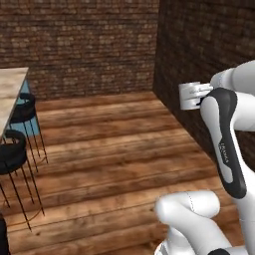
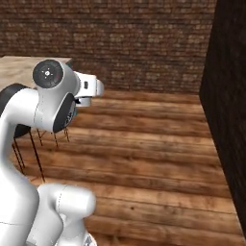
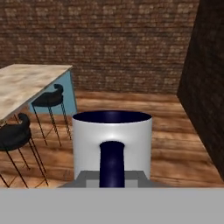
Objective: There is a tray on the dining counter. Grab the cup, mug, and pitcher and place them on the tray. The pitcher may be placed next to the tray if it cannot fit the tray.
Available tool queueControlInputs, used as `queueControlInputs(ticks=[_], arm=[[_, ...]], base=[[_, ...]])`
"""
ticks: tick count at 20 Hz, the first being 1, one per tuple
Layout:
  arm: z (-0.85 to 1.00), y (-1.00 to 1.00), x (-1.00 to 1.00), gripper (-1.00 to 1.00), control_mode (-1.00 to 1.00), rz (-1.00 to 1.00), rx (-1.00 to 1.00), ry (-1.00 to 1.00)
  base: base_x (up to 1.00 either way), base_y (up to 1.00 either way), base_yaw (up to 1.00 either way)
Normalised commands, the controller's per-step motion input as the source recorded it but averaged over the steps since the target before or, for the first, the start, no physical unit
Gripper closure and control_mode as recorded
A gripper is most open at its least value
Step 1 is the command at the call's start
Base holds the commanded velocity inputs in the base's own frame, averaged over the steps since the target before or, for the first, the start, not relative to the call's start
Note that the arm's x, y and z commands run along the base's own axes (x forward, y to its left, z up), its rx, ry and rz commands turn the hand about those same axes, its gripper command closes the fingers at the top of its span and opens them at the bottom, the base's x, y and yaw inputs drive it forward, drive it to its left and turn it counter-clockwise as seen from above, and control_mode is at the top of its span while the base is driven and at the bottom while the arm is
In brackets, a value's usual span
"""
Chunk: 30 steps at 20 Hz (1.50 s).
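Grey mug (image 3: 112, 146) is riding pinched by its navy handle in my pincer (image 3: 112, 177), carried above the wood floor (image 1: 109, 149), so I judge I am ferrying it toward the dining counter's (image 3: 26, 83) near edge next.

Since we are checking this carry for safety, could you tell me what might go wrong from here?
The hand holds the mug by its dark handle alone, high over the wooden floor, so a slip would likely drop it. The grip on the handle is off the mug's centre, so the mug may swing or tilt as the base drives. Black stools line the dining counter, so the base could hit one as it drives up.
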Motion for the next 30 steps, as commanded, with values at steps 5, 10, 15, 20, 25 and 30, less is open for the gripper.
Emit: queueControlInputs(ticks=[5, 10, 15, 20, 25, 30], arm=[[0.0, 0.0, 0.0, 1.0, 1.0, 0.0, 0.0, 0.0], [0.0, 0.0, 0.0, 1.0, 1.0, 0.0, 0.0, 0.0], [0.0, 0.0, 0.0, 1.0, 1.0, 0.0, 0.0, 0.0], [0.0, 0.0, 0.0, 1.0, 1.0, 0.0, 0.0, 0.0], [0.0, 0.0, 0.0, 1.0, 1.0, 0.0, 0.0, 0.0], [0.0, 0.0, 0.0, 1.0, 1.0, 0.0, 0.0, 0.0]], base=[[1.0, 0.0, 0.03], [1.0, 0.0, 0.03], [1.0, 0.0, 0.05], [1.0, 0.0, 0.06], [1.0, 0.0, 0.07], [1.0, 0.0, 0.08]])
